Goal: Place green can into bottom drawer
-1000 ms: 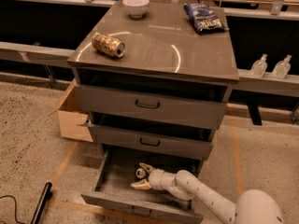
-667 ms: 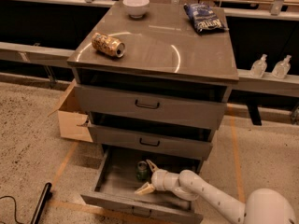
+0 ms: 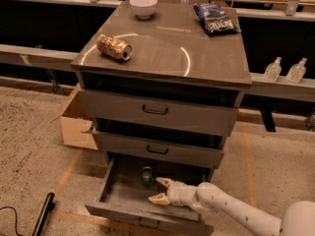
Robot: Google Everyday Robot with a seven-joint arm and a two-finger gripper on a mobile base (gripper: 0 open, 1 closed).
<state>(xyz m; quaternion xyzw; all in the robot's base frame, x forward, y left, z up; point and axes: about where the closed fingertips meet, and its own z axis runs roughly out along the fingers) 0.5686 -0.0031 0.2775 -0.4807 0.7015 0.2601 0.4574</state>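
Since the earlier frame the gripper point(image 3: 161, 191) has backed off a little from the green can. The can now stands upright and free inside the bottom drawer point(image 3: 123, 193) of the cabinet point(image 3: 167, 53), toward the back, about mid-width.

Claw: both pale fingers spread wide, holding nothing, tips just right of the can and not touching it. It sits inside the open drawer, and the white arm point(image 3: 231, 213) comes in from the cabinet's lower right.

The bottom drawer is pulled well out. The two drawers above are out only slightly.

On the cabinet top:
- A gold can point(image 3: 114, 47) lies on its side near the left front.
- A white bowl point(image 3: 143, 6) sits at the back left.
- A blue chip bag point(image 3: 215, 17) sits at the back right.

A cardboard box point(image 3: 78, 119) sits on the floor against the cabinet's left side. Two clear bottles point(image 3: 271, 69) stand on a ledge to the cabinet's right.
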